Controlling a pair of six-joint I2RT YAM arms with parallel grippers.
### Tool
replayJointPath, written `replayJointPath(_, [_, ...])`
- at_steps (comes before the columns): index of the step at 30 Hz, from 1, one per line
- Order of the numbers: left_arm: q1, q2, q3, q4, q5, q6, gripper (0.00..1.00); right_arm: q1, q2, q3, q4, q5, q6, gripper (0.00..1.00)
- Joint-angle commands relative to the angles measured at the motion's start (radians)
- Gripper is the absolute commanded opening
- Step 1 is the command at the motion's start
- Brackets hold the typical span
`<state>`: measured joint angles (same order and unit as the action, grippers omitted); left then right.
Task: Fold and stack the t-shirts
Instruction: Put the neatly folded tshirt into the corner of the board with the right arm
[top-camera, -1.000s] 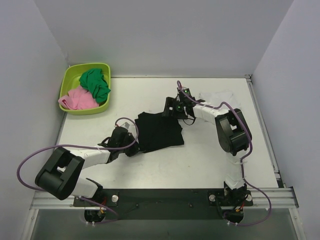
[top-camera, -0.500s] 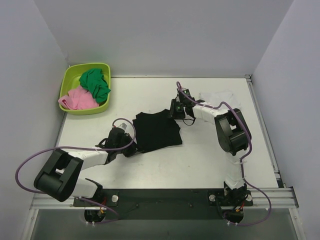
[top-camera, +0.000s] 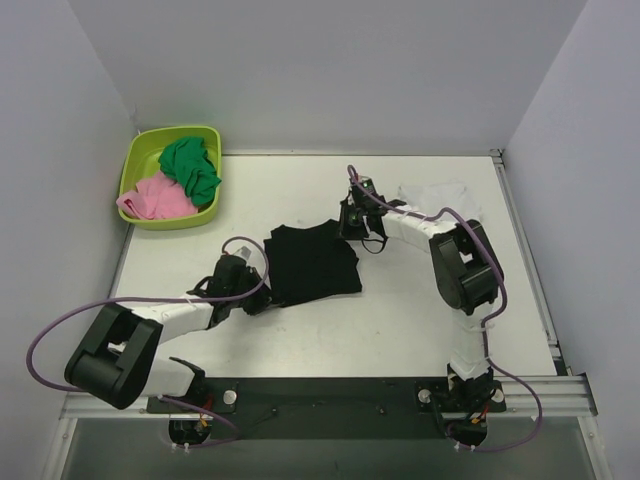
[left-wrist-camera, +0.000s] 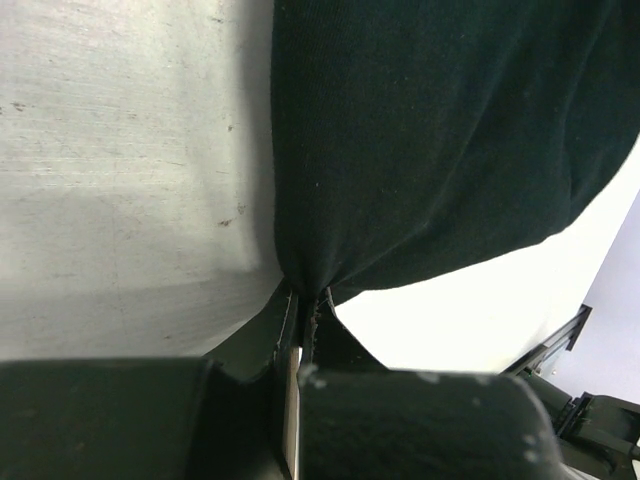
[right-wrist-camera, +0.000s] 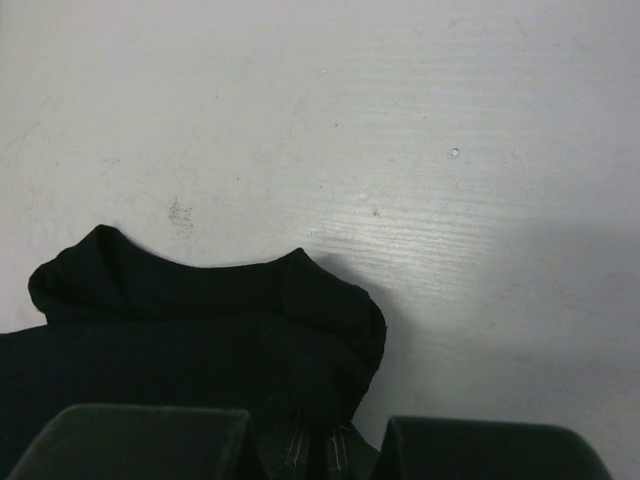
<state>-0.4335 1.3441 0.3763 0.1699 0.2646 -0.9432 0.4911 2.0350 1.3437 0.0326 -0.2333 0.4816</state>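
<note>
Fold step in hand on black t-shirt (top-camera: 312, 262), which lies as a rough square at centre of surface (top-camera: 420, 320). Left gripper (top-camera: 258, 297) at shirt's 8 o'clock corner, jaws pinched tight on a pucker of cloth. Right gripper (top-camera: 350, 225) at 1 o'clock corner, jaws closed on bunched edge. Judgement: next move needs both corners lifted together and carried over without dragging the layers askew. White t-shirt (top-camera: 440, 195) lies toward 2 o'clock, beyond right arm, not yet stacked. Lime-green tub (top-camera: 135, 165) at 10 o'clock holds green cloth (top-camera: 190, 165) and pink cloth (top-camera: 155, 200), well apart; neither looks to obstruct.
</note>
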Motion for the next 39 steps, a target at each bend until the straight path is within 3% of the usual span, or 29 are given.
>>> replayJointPath(1, [0.009, -0.025, 0.076, -0.125, -0.041, 0.046, 0.00, -0.002, -0.143, 0.046, -0.094, 0.045, -0.038, 0.00])
replayJointPath(9, [-0.031, -0.023, 0.257, -0.202, -0.050, 0.038, 0.00, -0.066, -0.225, 0.138, -0.203, 0.052, -0.052, 0.00])
replayJointPath(16, [-0.123, 0.070, 0.482, -0.248, -0.082, 0.030, 0.00, -0.146, -0.260, 0.198, -0.256, 0.038, -0.037, 0.00])
replayJointPath(26, [-0.224, 0.343, 0.846, -0.271, -0.084, 0.041, 0.00, -0.304, -0.306, 0.308, -0.338, 0.029, -0.051, 0.00])
replayJointPath(39, [-0.292, 0.645, 1.259, -0.270, -0.039, 0.053, 0.00, -0.459, -0.222, 0.543, -0.396, 0.038, -0.031, 0.00])
